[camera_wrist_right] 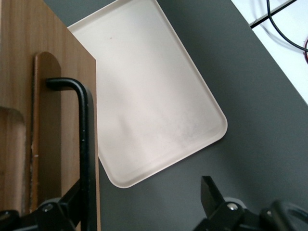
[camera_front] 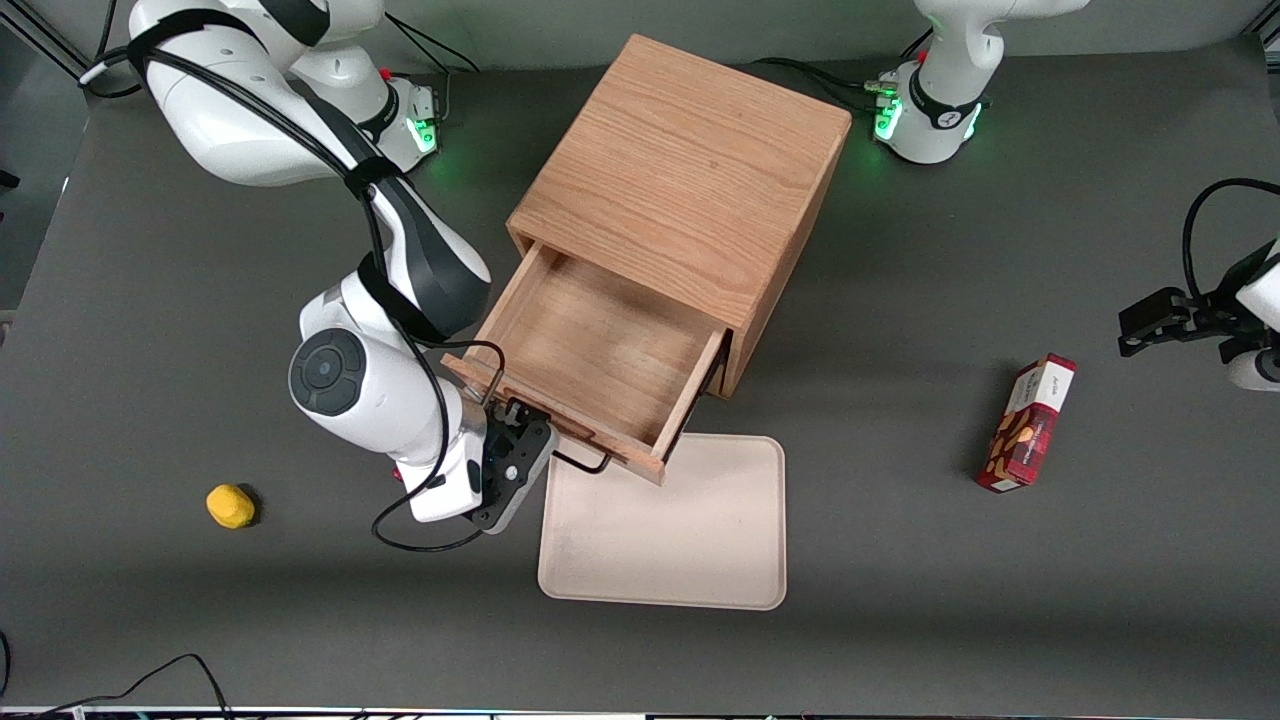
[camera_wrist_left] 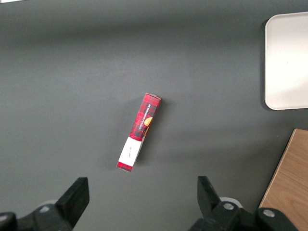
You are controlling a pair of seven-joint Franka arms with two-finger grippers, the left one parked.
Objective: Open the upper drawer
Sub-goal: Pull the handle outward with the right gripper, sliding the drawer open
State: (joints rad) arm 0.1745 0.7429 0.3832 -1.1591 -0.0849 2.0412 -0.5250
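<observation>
The oak cabinet (camera_front: 690, 170) stands mid-table. Its upper drawer (camera_front: 600, 350) is pulled far out toward the front camera, and its light-wood inside is empty. The lower drawer is hidden under it. The thin black wire handle (camera_front: 585, 465) shows on the drawer front, also in the right wrist view (camera_wrist_right: 85, 144). My right gripper (camera_front: 530, 440) is at the drawer front, at the working arm's end of the handle. Its fingers are open wide (camera_wrist_right: 142, 199). One finger (camera_wrist_right: 67, 204) sits against the handle bar and the drawer front. The other finger (camera_wrist_right: 211, 192) hangs over bare table.
A cream tray (camera_front: 680, 530) lies on the table just below the drawer front, nearer the front camera. A yellow object (camera_front: 230, 505) lies toward the working arm's end. A red snack box (camera_front: 1030, 425) lies toward the parked arm's end, also in the left wrist view (camera_wrist_left: 139, 132).
</observation>
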